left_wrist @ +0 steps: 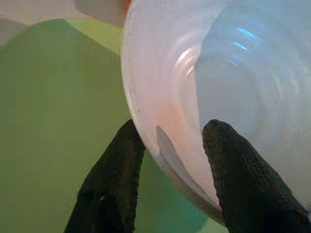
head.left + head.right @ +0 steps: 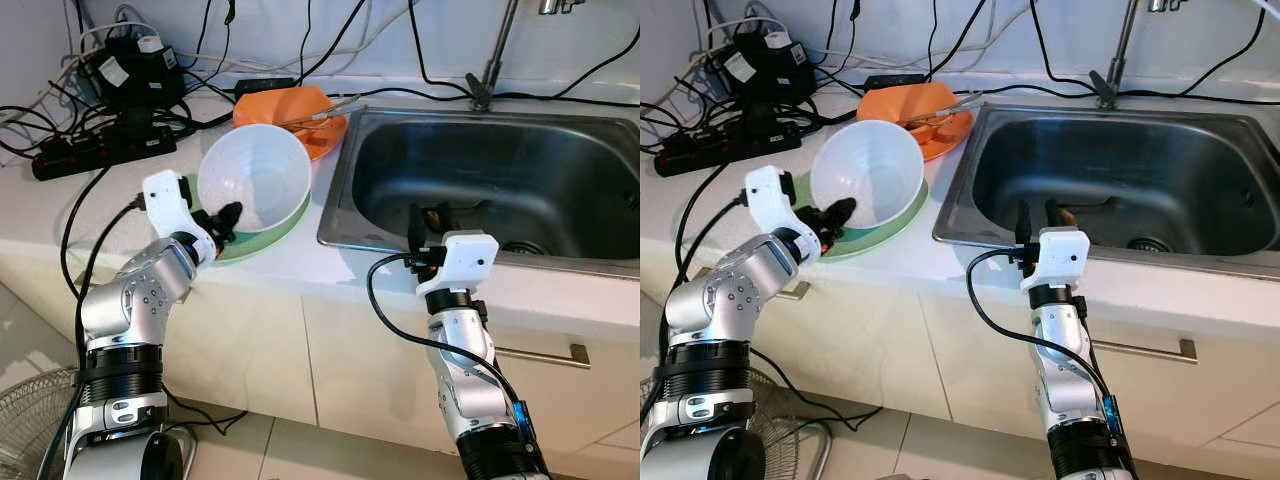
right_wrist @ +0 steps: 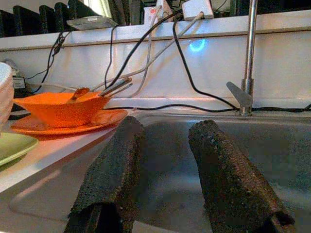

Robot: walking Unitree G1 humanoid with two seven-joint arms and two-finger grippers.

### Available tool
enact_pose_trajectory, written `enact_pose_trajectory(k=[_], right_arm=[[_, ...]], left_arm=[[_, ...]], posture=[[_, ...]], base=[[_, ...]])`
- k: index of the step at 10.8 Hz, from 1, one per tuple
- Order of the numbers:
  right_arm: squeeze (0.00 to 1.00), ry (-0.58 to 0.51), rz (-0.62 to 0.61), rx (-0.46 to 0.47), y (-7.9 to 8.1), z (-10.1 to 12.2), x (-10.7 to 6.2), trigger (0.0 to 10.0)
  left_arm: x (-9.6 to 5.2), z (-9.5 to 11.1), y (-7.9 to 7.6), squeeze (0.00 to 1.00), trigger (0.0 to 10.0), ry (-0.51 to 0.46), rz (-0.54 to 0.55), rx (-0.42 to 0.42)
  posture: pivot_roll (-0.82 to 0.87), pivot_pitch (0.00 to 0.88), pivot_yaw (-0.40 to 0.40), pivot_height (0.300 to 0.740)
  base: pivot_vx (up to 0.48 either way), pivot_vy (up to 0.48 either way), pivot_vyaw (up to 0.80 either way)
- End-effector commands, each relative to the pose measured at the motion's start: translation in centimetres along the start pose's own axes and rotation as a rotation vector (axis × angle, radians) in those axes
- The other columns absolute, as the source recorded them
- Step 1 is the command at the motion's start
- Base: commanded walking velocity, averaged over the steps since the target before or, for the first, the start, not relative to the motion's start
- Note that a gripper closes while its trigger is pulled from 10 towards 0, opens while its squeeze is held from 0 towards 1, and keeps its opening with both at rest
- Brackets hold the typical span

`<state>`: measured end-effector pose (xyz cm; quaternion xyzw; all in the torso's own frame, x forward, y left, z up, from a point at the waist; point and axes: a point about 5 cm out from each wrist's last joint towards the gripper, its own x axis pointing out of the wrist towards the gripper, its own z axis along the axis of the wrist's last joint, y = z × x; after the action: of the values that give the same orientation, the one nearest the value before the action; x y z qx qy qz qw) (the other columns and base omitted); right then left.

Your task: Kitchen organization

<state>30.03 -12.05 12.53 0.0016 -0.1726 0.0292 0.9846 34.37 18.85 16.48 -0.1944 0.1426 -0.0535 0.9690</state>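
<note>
Landmark: I take the rectangular stainless steel sink (image 2: 500, 180), set into the white countertop (image 2: 290, 262), as my reference.

White bowl: I see the round white plastic bowl (image 2: 255, 178) left of the sink on the countertop, standing upright with its opening facing up, its base resting on the flat pale green plate (image 2: 262, 238).

Left gripper: my left gripper (image 2: 226, 222) is open around the white bowl's near rim; in the left wrist view one black finger (image 1: 112, 179) lies outside the wall and the other inside.

Right gripper: my right gripper (image 2: 428, 222) hovers at the sink's front edge, pointing into the basin, its two black fingers (image 3: 111, 170) parted and holding nothing.

Orange dishes: an orange bowl (image 2: 285, 106) sits on an orange plate (image 2: 325, 138) behind the white bowl, just beside the sink's left rear corner, with metal utensils (image 2: 322, 113) resting in it.

Faucet: a thin metal faucet (image 2: 492, 60) rises behind the sink's rear rim.

Cables: a black power strip (image 2: 100, 150) and tangled black cables (image 2: 140, 85) lie far left of the sink, against the wall.
</note>
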Motion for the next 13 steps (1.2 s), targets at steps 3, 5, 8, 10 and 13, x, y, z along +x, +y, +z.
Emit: enact_pose_trajectory(k=[3, 5, 8, 10, 13], right_arm=[[0.0, 0.055, 0.013, -0.002, 0.2, -0.8, -0.2, 10.0], [0.0, 0.058, 0.016, -0.002, 0.3, -0.8, -0.1, 10.0], [0.0, 0.063, 0.018, 0.0, 0.4, -0.9, -0.1, 10.0], [0.0, 0.067, 0.018, -0.003, 0.4, -1.0, 0.0, 10.0], [0.0, 0.066, 0.016, -0.005, 0.4, -0.9, 0.0, 10.0]], left_arm=[[-0.1, 0.1, 0.3, 0.0, 0.0, -0.007, 0.022, -0.002], [0.0, -0.1, 0.2, 0.0, 0.0, -0.006, 0.02, -0.009], [0.0, 0.9, -0.5, 0.0, 0.0, -0.097, 0.007, -0.017], [0.0, 1.2, -0.8, 0.0, 0.0, -0.131, 0.002, -0.035], [-0.1, 2.2, -0.9, 0.0, 0.0, -0.222, 0.011, -0.076]], posture=[[0.05, 0.0, 0.092, 0.74], [0.05, 0.0, 0.09, 0.74], [0.05, 0.0, 0.087, 0.74], [0.05, 0.0, 0.087, 0.74], [0.05, 0.0, 0.086, 0.74]], base=[[0.0, 0.0, 0.0], [0.0, 0.0, 0.0], [0.0, 0.0, 0.0], [0.0, 0.0, 0.0], [0.0, 0.0, 0.0]])
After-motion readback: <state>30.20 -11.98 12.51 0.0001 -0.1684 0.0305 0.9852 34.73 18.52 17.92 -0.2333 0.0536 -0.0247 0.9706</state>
